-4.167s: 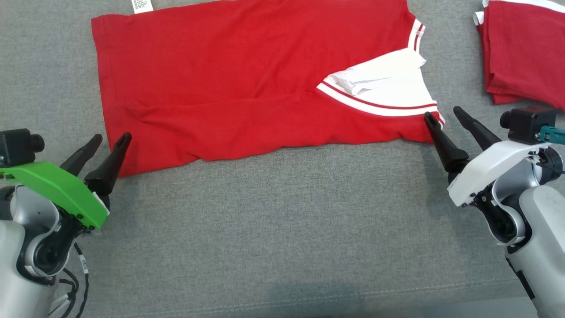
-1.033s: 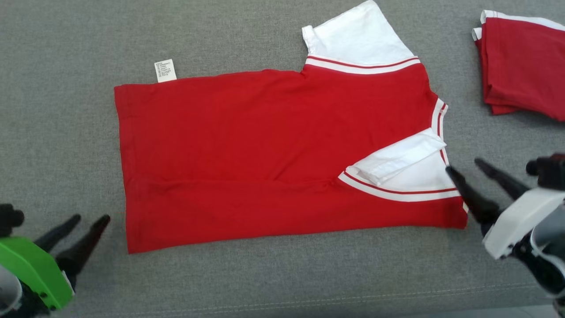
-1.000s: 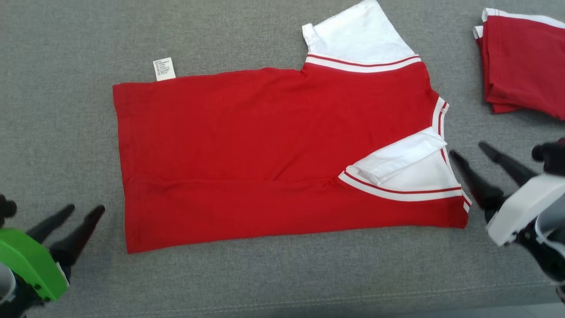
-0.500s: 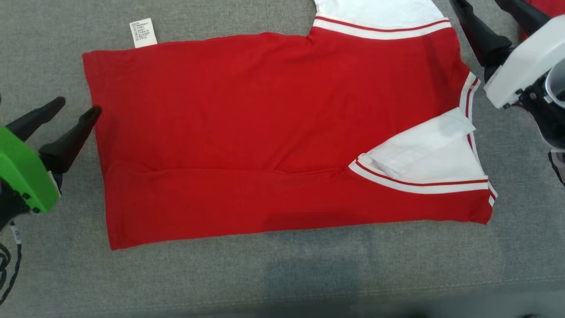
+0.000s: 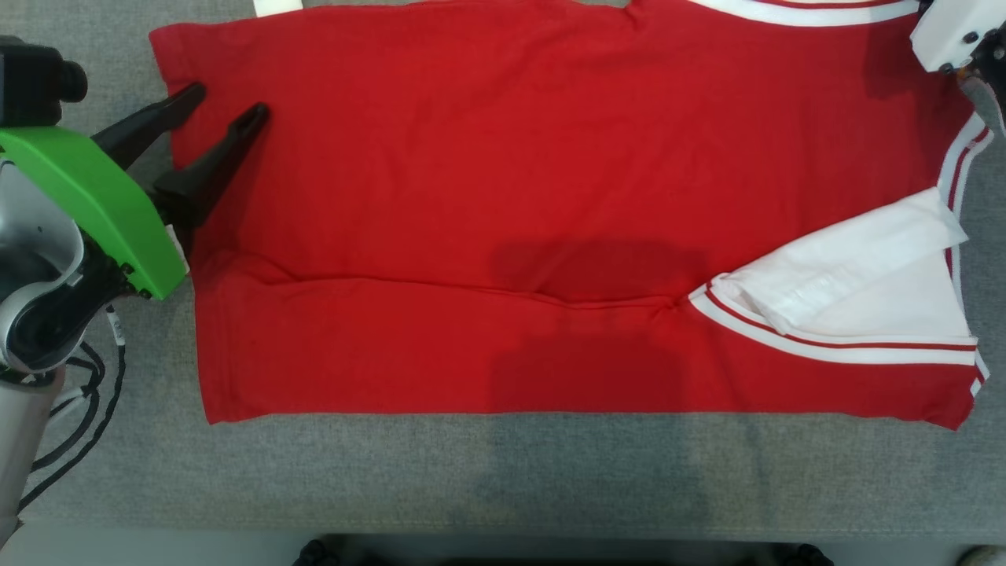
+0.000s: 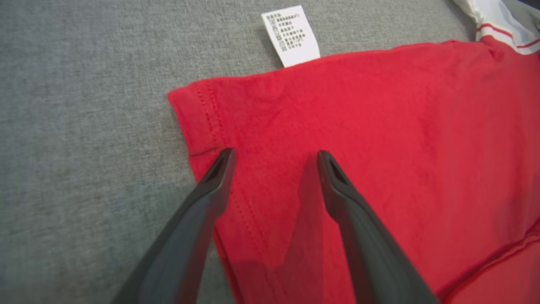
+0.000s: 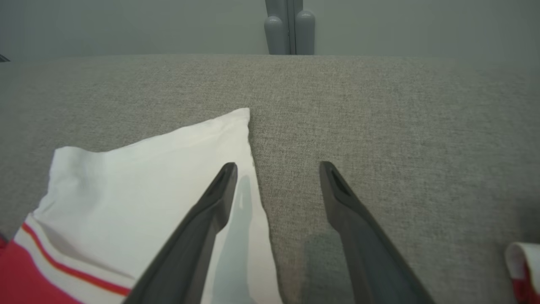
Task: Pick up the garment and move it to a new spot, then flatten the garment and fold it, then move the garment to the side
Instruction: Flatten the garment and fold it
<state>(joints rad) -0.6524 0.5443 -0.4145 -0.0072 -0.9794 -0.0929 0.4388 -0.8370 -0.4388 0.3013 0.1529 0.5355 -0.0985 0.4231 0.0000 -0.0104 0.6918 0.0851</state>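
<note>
- The red cotton T-shirt with white striped sleeves [image 5: 471,196] lies flat on the grey woven fabric surface [image 5: 503,472]. It fills most of the head view, with its hem on the left of the frame and its neck end on the right.
- The left gripper [image 5: 228,102] is at the upper left with its jaws spread wide and nothing in them. In the left wrist view one finger sits on the stitched hem edge and the other over the red cloth, with the white printed care label [image 6: 291,36] poking out above.
- The right gripper [image 7: 278,166] is spread wide and empty too. One finger is over the far white sleeve [image 7: 147,169], the other over bare grey surface.
- My guess is a fold from the far edge comes next.
- Risk 1: the left pinch could catch only the top layer at the hem, so the bottom layer drags and bunches.
- Risk 2: the right jaws straddle the sleeve's very edge, so a thin bite could slip out mid-lift.
- Risk 3: the tucked-in white sleeve [image 5: 857,267] at the lower right looks loose and could flop open if the cloth gets tugged unevenly.
</note>
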